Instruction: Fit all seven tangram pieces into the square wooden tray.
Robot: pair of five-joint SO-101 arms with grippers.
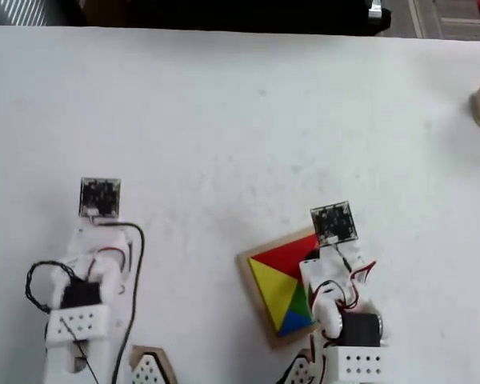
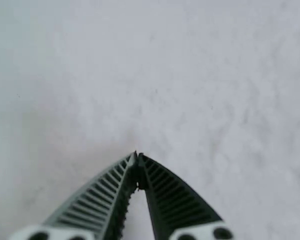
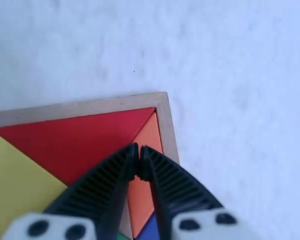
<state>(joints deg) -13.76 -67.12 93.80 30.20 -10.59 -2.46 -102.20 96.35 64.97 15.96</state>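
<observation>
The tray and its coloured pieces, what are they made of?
The tray looks like pale unfinished wood, going by its matte beige rim. The red piece and yellow piece look smooth and evenly coloured, probably painted wood, though plastic is possible.

Pieces [image 1: 280, 260] in tray [image 1: 245, 264]; right tool [image 3: 138, 162] over tray; left tool [image 2: 136, 170] over table [image 1: 224, 120], well apart.

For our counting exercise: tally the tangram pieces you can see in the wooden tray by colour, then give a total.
red piece: 1
yellow piece: 1
orange piece: 1
green piece: 1
blue pieces: 2
Total: 6 in sight; the right hand covers part of the tray.
</observation>
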